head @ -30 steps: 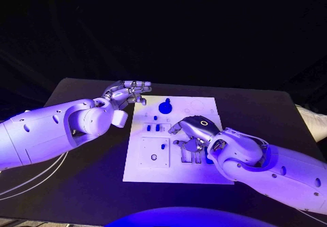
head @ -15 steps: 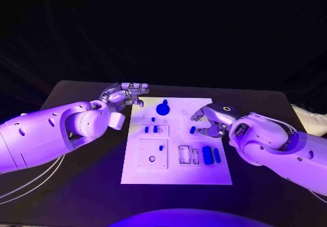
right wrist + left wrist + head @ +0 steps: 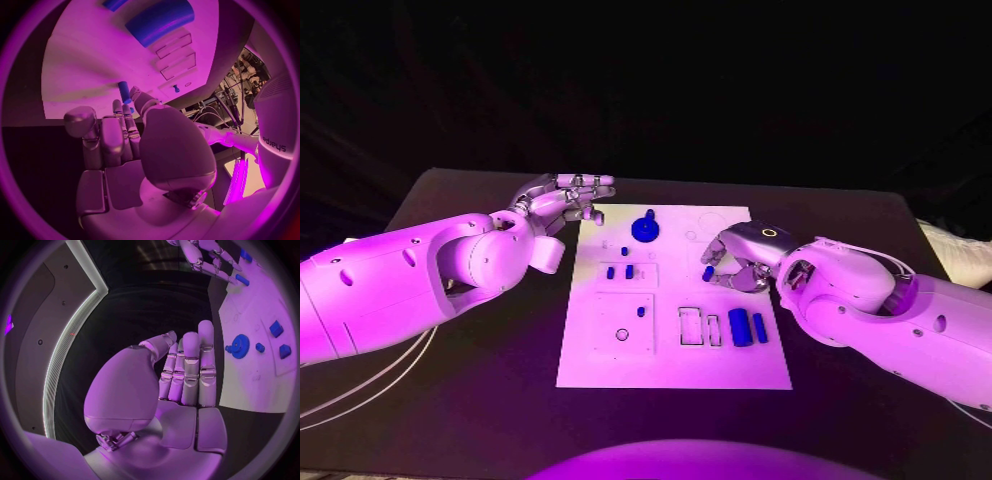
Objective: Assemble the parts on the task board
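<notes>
Right hand (image 3: pixel 740 262) hovers over the task board (image 3: pixel 672 372) on its right side, fingers curled in, thumb and a fingertip open around a small blue peg (image 3: pixel 708 272); still on the board, likely about to be grasped so it can be carried to a socket, though which socket I cannot tell; in the right wrist view the same peg (image 3: pixel 124 92) sticks up from between the fingertips (image 3: pixel 134 96) on the white plate.

Left hand (image 3: pixel 568 200) waits off the board's far left corner, holding nothing, fingers straight and pressed side by side (image 3: pixel 189 371), probably parked out of the way.

Around: blue gear (image 3: pixel 646 229) stands at the far end; two small blue pieces (image 3: pixel 620 271) mid-board; two longer blue blocks (image 3: pixel 747 327) near the right edge beside empty rectangular slots (image 3: pixel 697 327); the right forearm overhangs that edge and may crowd the blocks.
</notes>
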